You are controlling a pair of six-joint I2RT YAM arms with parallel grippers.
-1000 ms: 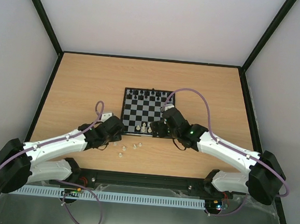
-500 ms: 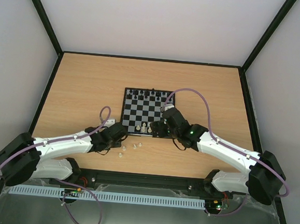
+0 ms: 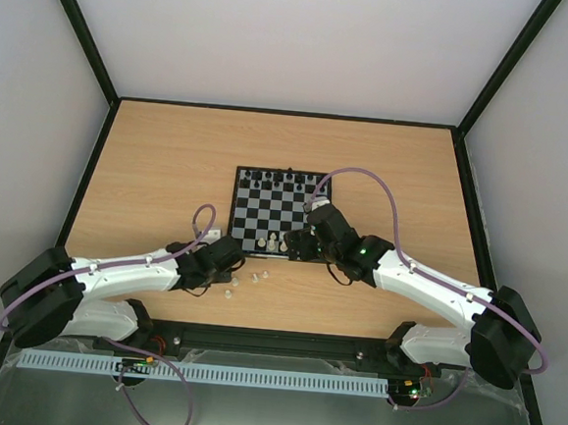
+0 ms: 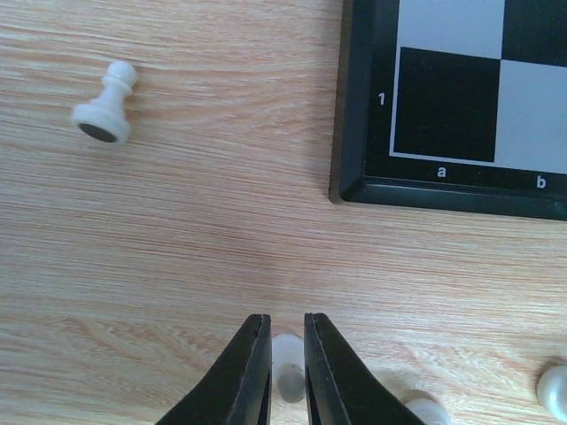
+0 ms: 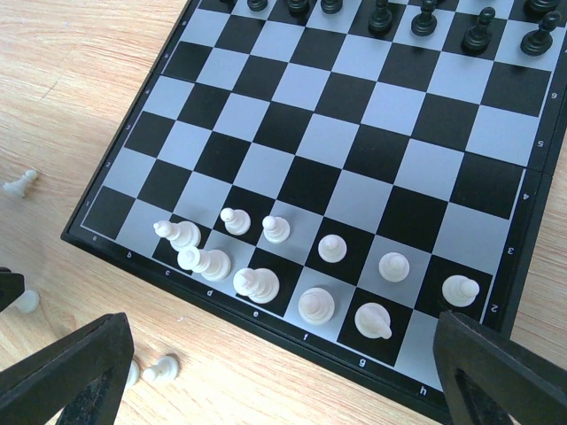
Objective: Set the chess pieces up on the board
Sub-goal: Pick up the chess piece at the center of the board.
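Ten white chess pieces [image 5: 257, 283] stand bunched on the two nearest rows of the board [image 5: 354, 133], from about the b file to the h file. The black chessmen [image 5: 425, 18] line the far edge. The board lies in the middle of the wooden table [image 3: 150, 163], and a few more white pieces are loose on the wood just off its near left corner. One of these, a pawn [image 4: 106, 102], lies on its side with its dark base showing, well apart from the rest. A small white piece [image 4: 288, 367] sits on the table between the fingers of the left gripper [image 4: 285, 320]. The fingers are drawn in narrow and pinch it on both sides, a little in front of the board's a1 corner. Two other white pieces lie just to the right of those fingers, partly cut off by the frame. The right gripper [image 5: 279, 323] hangs over the near edge of the board with its fingers [image 5: 80, 363] spread wide and nothing between them. In the overhead view, the left gripper [image 3: 228, 270] is low by the loose pieces, and the right gripper [image 3: 296, 243] is at the board's near right part.
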